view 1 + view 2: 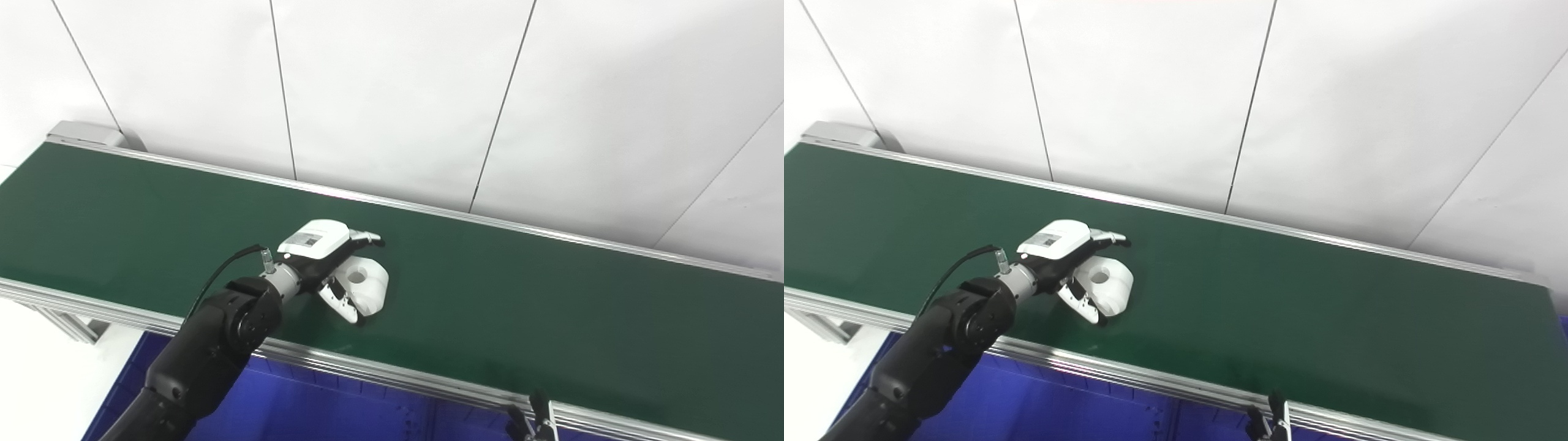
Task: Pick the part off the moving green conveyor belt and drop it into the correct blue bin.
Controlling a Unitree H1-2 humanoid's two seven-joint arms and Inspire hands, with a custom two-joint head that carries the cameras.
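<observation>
Green conveyor belt (551, 294) carries the left hand (327, 257), fingers curled around a white part (367, 285).

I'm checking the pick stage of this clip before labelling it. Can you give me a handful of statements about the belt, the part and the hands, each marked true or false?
1. The left hand is over the green conveyor belt. True.
2. The white part lies far from the left hand, at the belt's right end. False: it sits between that hand's fingers and thumb, which curl around it.
3. The part has a round hole in it. True.
4. The blue bin stands behind the belt, against the wall. False: it is below the belt's near edge.
5. The right hand is also grasping the part. False: only dark fingertips show at the bottom edge.
</observation>
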